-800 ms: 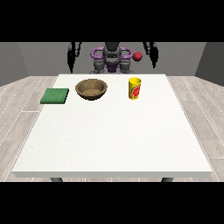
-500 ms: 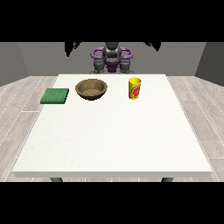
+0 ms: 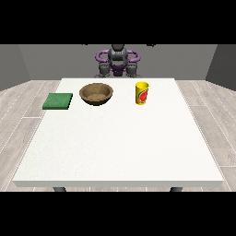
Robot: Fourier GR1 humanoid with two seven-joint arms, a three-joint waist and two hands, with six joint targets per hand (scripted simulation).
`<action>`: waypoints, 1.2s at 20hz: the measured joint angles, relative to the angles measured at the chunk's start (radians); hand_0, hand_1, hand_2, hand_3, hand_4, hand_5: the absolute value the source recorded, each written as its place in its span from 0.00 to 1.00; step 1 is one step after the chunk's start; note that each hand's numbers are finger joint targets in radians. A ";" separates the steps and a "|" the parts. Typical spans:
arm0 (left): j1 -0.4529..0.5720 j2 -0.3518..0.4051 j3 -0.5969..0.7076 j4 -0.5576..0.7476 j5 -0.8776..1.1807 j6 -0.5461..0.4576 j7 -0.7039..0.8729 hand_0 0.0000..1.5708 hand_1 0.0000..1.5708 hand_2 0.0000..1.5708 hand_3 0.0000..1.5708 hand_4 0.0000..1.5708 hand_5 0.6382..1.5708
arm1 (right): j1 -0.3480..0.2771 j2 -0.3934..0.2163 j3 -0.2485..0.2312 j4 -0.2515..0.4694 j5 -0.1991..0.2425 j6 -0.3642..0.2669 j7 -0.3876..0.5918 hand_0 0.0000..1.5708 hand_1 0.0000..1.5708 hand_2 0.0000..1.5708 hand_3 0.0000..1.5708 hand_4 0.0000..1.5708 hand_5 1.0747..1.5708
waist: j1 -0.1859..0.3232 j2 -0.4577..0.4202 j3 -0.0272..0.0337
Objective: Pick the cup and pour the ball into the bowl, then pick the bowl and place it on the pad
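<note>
A yellow cup [image 3: 142, 92] with a red mark on its side stands upright on the white table [image 3: 120, 147], at the back right. To its left sits a brown wooden bowl [image 3: 96, 93], which looks empty. Further left a flat green pad [image 3: 58, 101] lies near the table's left edge. I see no ball; the inside of the cup is hidden. Neither hand shows: both arms rise past the view's top, leaving only thin dark slivers at that edge.
The robot's torso [image 3: 118, 62] with purple shoulders stands behind the table's far edge. Cup, bowl and pad form a row along the back. Grey walls and a light plank floor surround the table.
Both arms have swung upward and their hands have left the view at the top. A red ball seen beside the robot's shoulder earlier no longer shows. Cup, bowl and pad have not moved.
</note>
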 measured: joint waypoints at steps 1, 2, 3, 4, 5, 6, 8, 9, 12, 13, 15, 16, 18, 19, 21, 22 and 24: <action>-0.009 0.000 -0.003 -0.026 -0.003 0.007 0.019 0.00 0.00 0.00 0.00 0.35 0.98 | -0.003 0.006 0.003 -0.025 0.008 -0.013 0.008 0.00 0.00 0.00 0.00 0.48 0.95 | 0.004 0.020 0.0000; -0.018 -0.005 -0.011 -0.040 -0.012 0.020 0.020 0.00 0.00 0.00 0.00 0.38 0.98 | 0.000 0.005 0.002 -0.050 0.004 -0.011 0.013 0.00 0.00 0.00 0.00 0.48 0.96 | 0.000 0.043 0.0001; -0.044 -0.009 -0.020 -0.042 -0.023 0.035 0.013 0.00 0.00 0.00 0.00 0.38 0.98 | -0.025 0.000 -0.009 -0.057 0.000 -0.013 0.012 0.00 0.00 0.00 0.00 0.48 0.96 | 0.000 0.077 0.0003; -0.072 -0.002 -0.010 -0.039 -0.027 0.038 0.012 0.00 0.00 0.00 0.00 0.39 0.98 | -0.043 0.003 -0.005 -0.071 0.006 -0.021 0.016 0.00 0.00 0.00 0.00 0.47 0.95 | -0.005 0.106 0.0004; -0.098 -0.006 -0.017 -0.030 -0.041 0.053 -0.007 0.00 0.00 0.00 0.00 0.39 0.98 | -0.060 0.001 -0.010 -0.069 0.005 -0.016 -0.005 0.00 0.00 0.00 0.00 0.46 0.94 | -0.009 0.142 0.0002; -0.114 -0.010 -0.023 -0.018 -0.051 0.059 -0.040 0.00 0.00 0.00 0.00 0.38 0.98 | -0.078 -0.002 -0.022 -0.060 -0.001 -0.011 -0.030 0.00 0.00 0.00 0.00 0.46 0.95 | -0.011 0.182 0.0003; -0.153 -0.003 -0.002 0.017 -0.062 0.058 -0.106 0.00 0.00 0.00 0.00 0.37 0.96 | -0.100 0.010 -0.019 -0.046 0.006 -0.007 -0.091 0.00 0.00 0.00 0.14 0.46 0.96 | -0.021 0.264 0.0004; -0.164 -0.007 -0.001 0.036 -0.072 0.064 -0.145 0.00 0.00 0.00 0.00 0.35 0.95 | -0.103 0.018 -0.014 -0.037 0.006 -0.001 -0.122 0.00 0.00 0.00 0.06 0.45 0.95 | -0.026 0.298 0.0003; -0.182 -0.007 0.012 0.091 -0.092 0.060 -0.280 0.00 0.00 0.00 0.00 0.36 0.93 | -0.115 0.024 -0.027 0.005 -0.003 0.028 -0.229 0.00 0.00 0.00 0.00 0.43 0.94 | -0.035 0.405 0.0004; -0.182 -0.007 0.017 0.117 -0.100 0.059 -0.333 0.00 0.00 0.00 0.00 0.35 0.91 | -0.123 0.024 -0.030 0.013 -0.005 0.034 -0.253 0.00 0.00 0.00 0.00 0.44 0.94 | -0.037 0.437 0.0005; -0.185 0.006 0.032 0.166 -0.101 0.040 -0.409 0.00 0.00 0.00 0.00 0.34 0.91 | -0.150 0.012 -0.061 0.039 -0.025 0.048 -0.287 0.00 0.00 0.00 0.00 0.44 0.96 | -0.033 0.480 0.0003; -0.191 0.015 0.051 0.193 -0.093 0.029 -0.454 0.00 0.00 0.00 0.00 0.31 0.91 | -0.157 0.007 -0.073 0.047 -0.032 0.057 -0.311 0.00 0.00 0.00 0.00 0.44 0.95 | -0.036 0.507 0.0003; -0.200 0.030 0.085 0.262 -0.081 0.013 -0.530 0.00 0.00 0.00 0.00 0.23 0.91 | -0.164 -0.011 -0.096 0.058 -0.056 0.084 -0.336 0.00 0.00 0.00 0.00 0.43 0.96 | -0.051 0.543 0.0003; -0.202 0.029 0.089 0.297 -0.083 0.009 -0.567 0.00 0.00 0.00 0.00 0.20 0.90 | -0.168 -0.015 -0.101 0.065 -0.059 0.092 -0.349 0.00 0.00 0.00 0.00 0.43 0.96 | -0.055 0.558 0.0001; -0.210 0.034 0.099 0.366 -0.079 -0.008 -0.609 0.00 0.00 0.00 0.00 0.12 0.89 | -0.180 -0.035 -0.128 0.091 -0.079 0.111 -0.360 0.00 0.00 0.00 0.00 0.43 0.98 | -0.058 0.568 0.0001; -0.219 0.037 0.107 0.408 -0.077 -0.015 -0.632 0.00 0.00 0.00 0.00 0.03 0.88 | -0.185 -0.048 -0.140 0.096 -0.094 0.122 -0.349 0.00 0.00 0.00 0.00 0.43 0.98 | -0.063 0.563 0.0001; -0.222 0.041 0.118 0.480 -0.072 -0.030 -0.672 0.00 0.00 0.00 0.00 0.00 0.86 | -0.179 -0.067 -0.165 0.120 -0.119 0.150 -0.356 0.00 0.00 0.00 0.00 0.42 0.97 | -0.066 0.549 -0.0001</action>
